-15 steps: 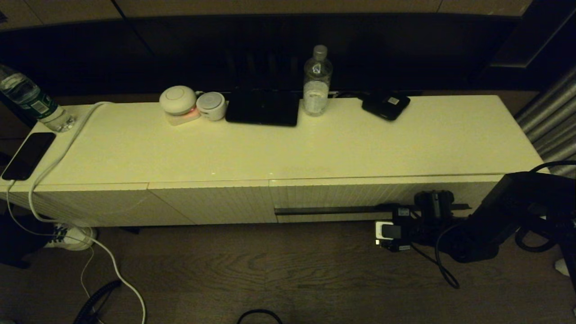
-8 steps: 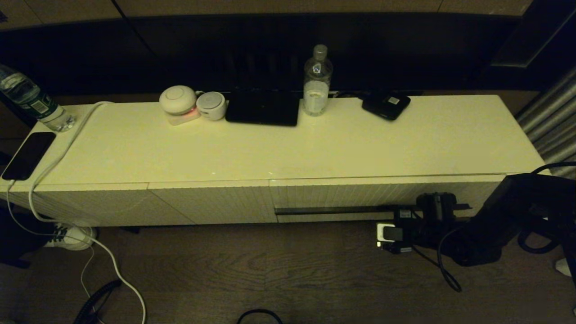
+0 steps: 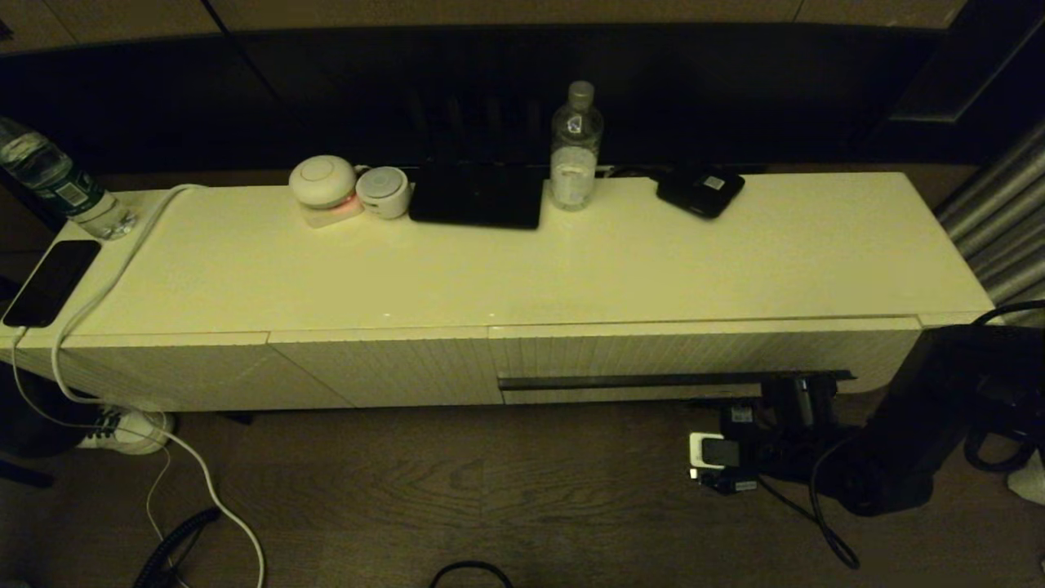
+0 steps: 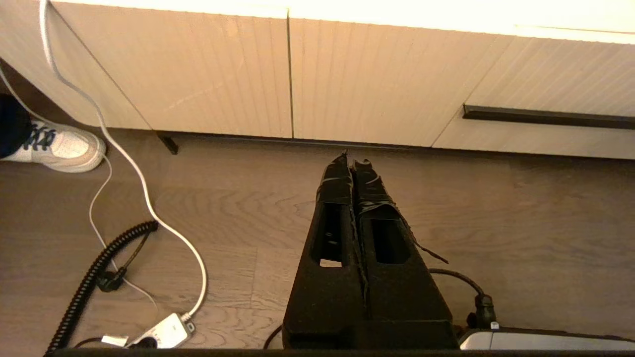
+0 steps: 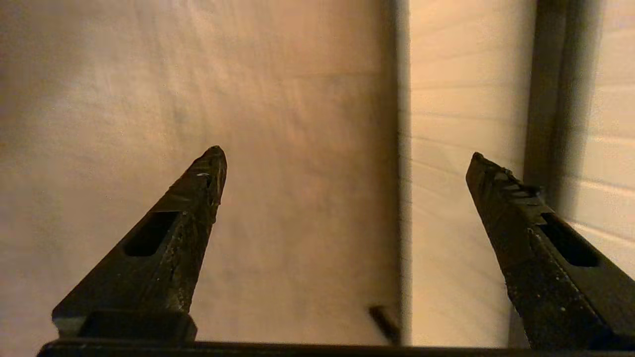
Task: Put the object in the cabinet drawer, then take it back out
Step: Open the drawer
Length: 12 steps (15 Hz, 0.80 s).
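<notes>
I saw no black folding umbrella; presumably light, soft, best held by its handle. The white ribbed drawer (image 3: 694,355) looked shut, my wide-open, empty right gripper (image 5: 347,158) just below its dark handle strip (image 3: 637,381). Left gripper (image 4: 353,163), closed, hung further left.

From my head camera I see the long white cabinet (image 3: 522,269) with its drawer (image 3: 694,363) shut, the dark handle strip (image 3: 645,381) running along its ribbed front. My right arm (image 3: 890,441) is low at the drawer's right end, its gripper (image 3: 796,400) just under the handle strip. On top stand a water bottle (image 3: 575,147), a flat black device (image 3: 700,191) and two round white gadgets (image 3: 343,189).
</notes>
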### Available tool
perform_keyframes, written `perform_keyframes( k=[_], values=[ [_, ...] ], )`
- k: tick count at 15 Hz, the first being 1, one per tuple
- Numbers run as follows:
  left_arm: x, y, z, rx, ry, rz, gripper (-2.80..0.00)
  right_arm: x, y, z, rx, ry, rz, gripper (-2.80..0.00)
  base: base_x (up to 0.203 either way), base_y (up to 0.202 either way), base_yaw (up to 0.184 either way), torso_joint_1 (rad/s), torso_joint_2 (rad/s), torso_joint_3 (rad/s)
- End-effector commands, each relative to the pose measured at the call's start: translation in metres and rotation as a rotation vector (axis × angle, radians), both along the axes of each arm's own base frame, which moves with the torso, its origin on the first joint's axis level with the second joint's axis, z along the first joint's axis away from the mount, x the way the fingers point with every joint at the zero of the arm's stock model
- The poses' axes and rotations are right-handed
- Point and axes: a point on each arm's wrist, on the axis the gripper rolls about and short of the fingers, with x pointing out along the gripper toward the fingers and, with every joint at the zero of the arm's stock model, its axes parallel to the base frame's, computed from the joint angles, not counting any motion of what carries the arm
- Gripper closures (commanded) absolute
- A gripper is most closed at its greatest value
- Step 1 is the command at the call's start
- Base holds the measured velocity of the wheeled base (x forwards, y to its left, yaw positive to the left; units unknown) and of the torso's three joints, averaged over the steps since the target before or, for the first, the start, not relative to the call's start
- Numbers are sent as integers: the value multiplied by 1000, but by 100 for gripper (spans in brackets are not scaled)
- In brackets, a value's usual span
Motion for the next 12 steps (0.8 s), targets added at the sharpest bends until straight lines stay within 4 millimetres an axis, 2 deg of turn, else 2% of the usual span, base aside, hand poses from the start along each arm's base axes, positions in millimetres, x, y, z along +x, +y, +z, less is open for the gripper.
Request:
perform_keyframes(
  k=[1,5,7,12],
  values=[
    [0,0,0,-1,-2,1,0,-7,2,-4,3,3,7,-280,0,0,0,0,0,0],
    [0,0,0,-1,-2,1,0,-5,2,5,17,-26,1,-280,0,0,0,0,0,0],
    [0,0,0,-1,-2,1,0,2,3,15,24,-65,2,-280,0,0,0,0,0,0],
    [0,0,0,-1,-2,1,0,18,6,24,32,-124,2,-280,0,0,0,0,0,0]
  ],
)
